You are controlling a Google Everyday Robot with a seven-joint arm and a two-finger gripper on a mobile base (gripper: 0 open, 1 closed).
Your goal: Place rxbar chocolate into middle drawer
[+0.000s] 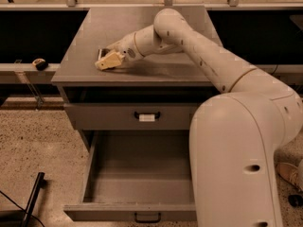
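The gripper [107, 61] is at the front left of the grey cabinet top [142, 27], low over the surface, with the arm reaching in from the right. Its tan fingers are closing around the rxbar chocolate [100, 54], a small dark bar that shows only as a sliver at their far-left side. The middle drawer [132, 212] is pulled wide open below, with a plain dark handle on its front, and I see nothing inside it.
A closed grey drawer whose handle bears a white tag [147, 117] sits directly above the open one. The robot's white body [236, 160] fills the right foreground. A dark pole [32, 197] lies on the speckled floor at lower left. A rail with a small dark object [40, 63] runs to the left.
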